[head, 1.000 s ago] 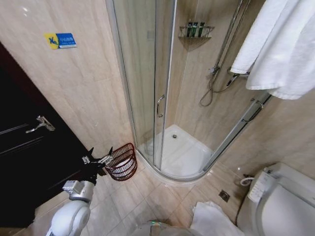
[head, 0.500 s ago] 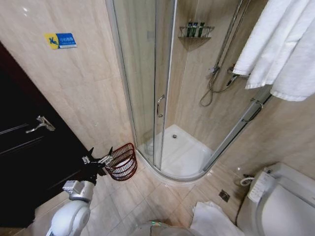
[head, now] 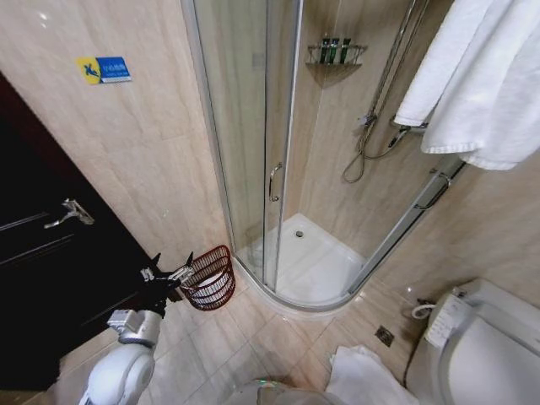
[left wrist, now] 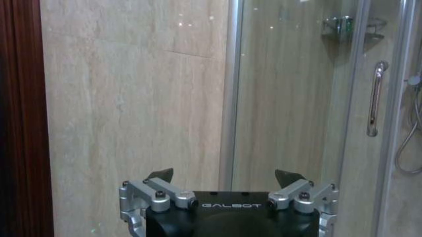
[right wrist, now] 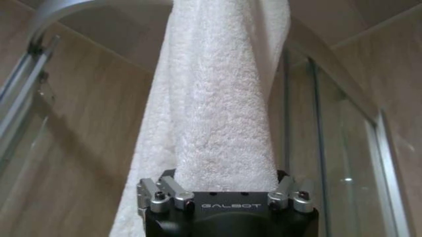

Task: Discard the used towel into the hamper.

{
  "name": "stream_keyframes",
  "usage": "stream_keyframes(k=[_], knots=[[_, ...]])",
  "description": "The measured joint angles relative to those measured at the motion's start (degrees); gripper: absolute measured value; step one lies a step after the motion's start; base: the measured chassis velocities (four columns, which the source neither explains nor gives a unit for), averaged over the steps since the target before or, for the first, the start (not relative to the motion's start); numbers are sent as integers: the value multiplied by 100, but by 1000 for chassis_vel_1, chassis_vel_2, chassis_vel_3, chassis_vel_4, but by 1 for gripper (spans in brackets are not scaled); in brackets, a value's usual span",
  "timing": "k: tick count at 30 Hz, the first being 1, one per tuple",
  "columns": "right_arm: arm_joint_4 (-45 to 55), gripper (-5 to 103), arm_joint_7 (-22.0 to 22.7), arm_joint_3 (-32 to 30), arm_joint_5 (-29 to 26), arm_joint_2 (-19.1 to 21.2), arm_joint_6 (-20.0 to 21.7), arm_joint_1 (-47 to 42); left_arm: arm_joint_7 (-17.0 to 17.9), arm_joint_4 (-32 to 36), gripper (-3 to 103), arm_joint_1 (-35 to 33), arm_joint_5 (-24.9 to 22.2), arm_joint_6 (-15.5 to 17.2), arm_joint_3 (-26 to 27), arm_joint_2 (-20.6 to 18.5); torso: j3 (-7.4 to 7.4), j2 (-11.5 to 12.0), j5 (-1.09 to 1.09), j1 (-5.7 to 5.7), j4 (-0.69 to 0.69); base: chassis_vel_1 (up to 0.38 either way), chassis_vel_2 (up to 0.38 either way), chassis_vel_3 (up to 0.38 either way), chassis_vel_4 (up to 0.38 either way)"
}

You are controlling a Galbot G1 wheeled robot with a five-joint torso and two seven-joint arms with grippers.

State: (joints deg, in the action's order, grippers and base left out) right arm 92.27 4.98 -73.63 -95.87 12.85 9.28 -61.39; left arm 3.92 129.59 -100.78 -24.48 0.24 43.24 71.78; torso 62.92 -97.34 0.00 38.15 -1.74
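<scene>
A white towel [head: 481, 84] hangs at the upper right in the head view, in front of the shower's frame. In the right wrist view the towel [right wrist: 224, 98] runs straight into my right gripper [right wrist: 224, 178] and fills the gap between its widely spread fingers, without looking squeezed. The hamper [head: 211, 278], a reddish-brown wicker basket, stands on the floor by the wall next to the shower's glass. My left gripper [head: 173, 268] hovers just left of the hamper's rim. In the left wrist view my left gripper [left wrist: 225, 176] is open and holds nothing.
A curved glass shower cabin [head: 253, 126] with a raised white tray [head: 312, 270] takes up the middle. A dark door [head: 51, 253] is at the left and a toilet [head: 489, 346] at the lower right. A white cloth [head: 363, 380] lies on the tiled floor.
The hanging towel swayed a little to the right and has come back. The left arm and the hamper have not moved.
</scene>
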Motion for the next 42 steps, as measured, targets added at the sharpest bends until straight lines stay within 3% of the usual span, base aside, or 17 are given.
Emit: stream_keyframes(k=[9, 13, 18, 22, 24, 25, 29, 42], knots=[[6, 61, -167, 15, -73, 35, -169, -65, 0, 0, 100, 0, 0, 0, 0, 0, 0, 0, 0, 0, 0, 0, 0, 0, 0], [1, 44, -183, 27, -62, 16, -216, -87, 0, 0, 100, 0, 0, 0, 0, 0, 0, 0, 0, 0, 0, 0, 0, 0, 0], [15, 37, -183, 33, -53, -3, -245, -103, 0, 0, 100, 0, 0, 0, 0, 0, 0, 0, 0, 0, 0, 0, 0, 0, 0], [21, 21, -208, 37, -32, -16, -250, -112, 0, 0, 100, 0, 0, 0, 0, 0, 0, 0, 0, 0, 0, 0, 0, 0, 0], [16, 21, -217, 28, -24, -16, -261, -123, 0, 0, 100, 0, 0, 0, 0, 0, 0, 0, 0, 0, 0, 0, 0, 0, 0], [16, 15, -221, 5, -13, -15, -298, -151, 0, 0, 100, 0, 0, 0, 0, 0, 0, 0, 0, 0, 0, 0, 0, 0, 0], [44, 10, -223, -19, 37, -32, -334, -189, 0, 0, 100, 0, 0, 0, 0, 0, 0, 0, 0, 0, 0, 0, 0, 0, 0], [392, 10, -118, -8, 15, -165, -258, -79, 0, 0, 100, 0, 0, 0, 0, 0, 0, 0, -2, 0, 0, 0, 0, 0, 0]])
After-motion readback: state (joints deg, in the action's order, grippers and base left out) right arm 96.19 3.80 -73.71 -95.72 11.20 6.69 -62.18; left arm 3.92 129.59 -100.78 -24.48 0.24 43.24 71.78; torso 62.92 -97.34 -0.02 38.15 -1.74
